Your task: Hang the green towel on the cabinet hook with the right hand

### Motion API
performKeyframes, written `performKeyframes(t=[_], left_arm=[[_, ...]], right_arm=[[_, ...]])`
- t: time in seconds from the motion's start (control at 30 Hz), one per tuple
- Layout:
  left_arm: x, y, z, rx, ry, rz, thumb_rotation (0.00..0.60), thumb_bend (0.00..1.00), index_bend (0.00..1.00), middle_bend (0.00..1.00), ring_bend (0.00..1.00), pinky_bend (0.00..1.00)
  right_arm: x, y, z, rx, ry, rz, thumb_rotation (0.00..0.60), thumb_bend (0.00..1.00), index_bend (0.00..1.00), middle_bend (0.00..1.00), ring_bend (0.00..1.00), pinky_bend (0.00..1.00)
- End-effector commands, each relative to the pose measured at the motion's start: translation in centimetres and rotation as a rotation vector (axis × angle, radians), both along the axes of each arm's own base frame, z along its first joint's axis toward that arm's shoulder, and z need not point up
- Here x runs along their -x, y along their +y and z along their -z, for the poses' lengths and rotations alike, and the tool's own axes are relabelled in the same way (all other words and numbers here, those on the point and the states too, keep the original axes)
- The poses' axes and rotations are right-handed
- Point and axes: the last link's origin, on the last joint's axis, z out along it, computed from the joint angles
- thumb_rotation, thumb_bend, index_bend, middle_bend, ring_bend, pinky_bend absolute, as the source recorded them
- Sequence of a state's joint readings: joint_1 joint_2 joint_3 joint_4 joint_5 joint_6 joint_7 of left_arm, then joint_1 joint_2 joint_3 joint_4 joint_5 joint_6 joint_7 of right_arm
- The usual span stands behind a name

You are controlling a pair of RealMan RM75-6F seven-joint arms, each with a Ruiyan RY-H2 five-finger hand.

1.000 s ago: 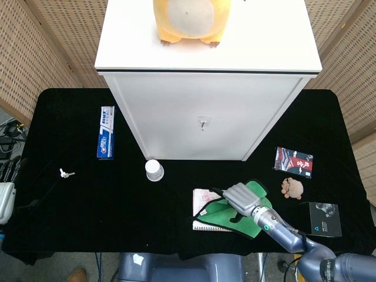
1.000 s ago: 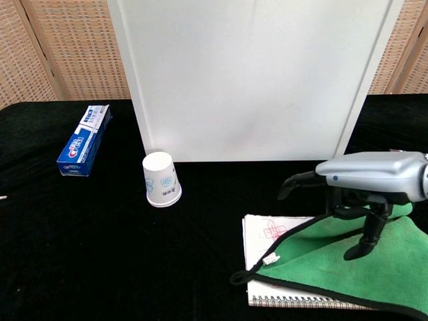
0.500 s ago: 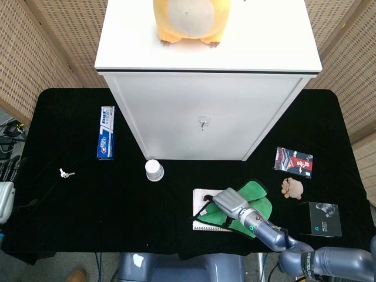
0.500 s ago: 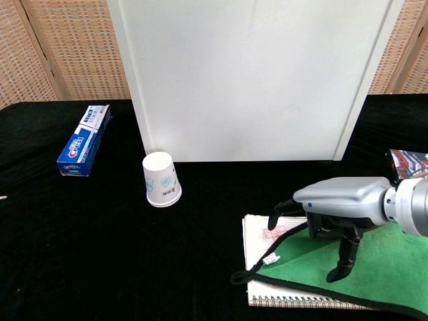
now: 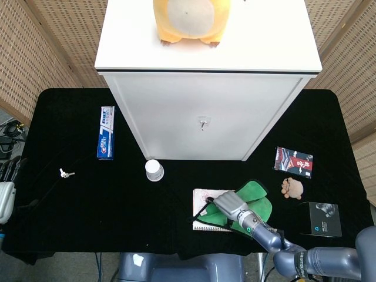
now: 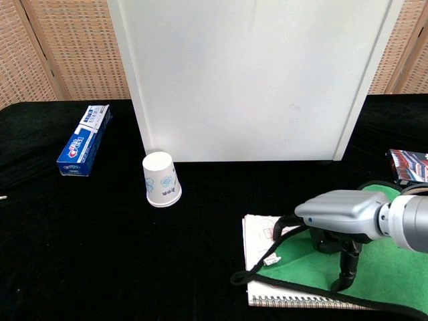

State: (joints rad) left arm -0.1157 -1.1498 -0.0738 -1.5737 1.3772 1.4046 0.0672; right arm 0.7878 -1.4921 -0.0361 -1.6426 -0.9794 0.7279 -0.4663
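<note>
Head view: the white cabinet (image 5: 205, 111) fills the upper centre, its small metal hook (image 5: 202, 123) on the front face and a yellow plush toy (image 5: 187, 20) on top. Lower centre, the flat green towel (image 5: 249, 200) overlaps a spiral notebook (image 5: 202, 207); the grey right hand (image 5: 230, 205) rests on it. A paper cup (image 5: 154, 170) stands left, a toothpaste box (image 5: 106, 132) further left.

Chest view: no hook visible — the right hand's fingers (image 6: 346, 266) are closing on the towel (image 6: 394, 267), pinching it.
</note>
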Motion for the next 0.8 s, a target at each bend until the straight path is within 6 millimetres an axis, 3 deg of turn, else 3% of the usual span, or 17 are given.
performKeyframes(t=[0.03, 0.47, 0.8], left_arm=[[0.0, 0.0, 0.0, 0.001, 0.0, 0.0, 0.6, 0.0, 0.0, 0.0, 0.0, 0.0], [-0.1, -0.1, 0.1, 0.002, -0.001, 0.003, 0.6, 0.0, 0.0, 0.0, 0.0, 0.0], [-0.2, -0.3, 0.1, 0.007, -0.005, 0.014, 0.6, 0.0, 0.0, 0.0, 0.0, 0.0]], right_arm=[[0.2, 0.0, 0.0, 0.002, 0.0, 0.004, 0.6, 0.24, 0.36, 1.0, 0.98, 0.98], [0.5, 0.2, -1.1, 0.046, -0.066, 0.032, 0.6, 0.6, 0.8, 1.0, 1.0, 0.99], [-0.9, -0.7, -5.7, 0.174, -0.315, 0.076, 0.6, 0.67, 0.85, 1.0, 1.0, 1.0]])
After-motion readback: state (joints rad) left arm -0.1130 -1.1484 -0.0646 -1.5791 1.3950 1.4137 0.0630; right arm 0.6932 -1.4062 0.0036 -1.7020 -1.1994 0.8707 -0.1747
